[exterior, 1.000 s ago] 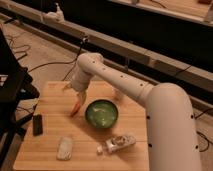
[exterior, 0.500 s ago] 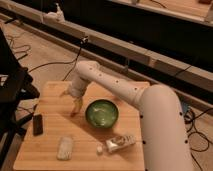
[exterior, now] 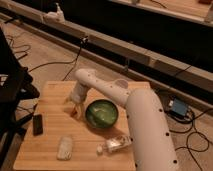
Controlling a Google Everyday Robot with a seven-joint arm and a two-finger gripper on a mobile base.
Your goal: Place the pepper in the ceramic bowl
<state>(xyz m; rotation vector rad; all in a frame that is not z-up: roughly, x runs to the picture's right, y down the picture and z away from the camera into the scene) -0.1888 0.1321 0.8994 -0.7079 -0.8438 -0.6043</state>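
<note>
Pincer [exterior: 74, 106] wide, low over light wooden table [exterior: 50, 131], 9 o'clock of glossy green ceramic bowl [exterior: 102, 114]; slender orange-red pepper [exterior: 76, 112] at its tips.

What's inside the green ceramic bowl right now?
The ceramic bowl shows only its glossy green inside; nothing covers it. The pepper is outside, to its left in the picture, at the gripper.

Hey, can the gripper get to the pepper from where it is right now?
Probably yes. The gripper hangs low over the wooden board beside the ceramic bowl, right at the pepper, and nothing lies between them.
</note>
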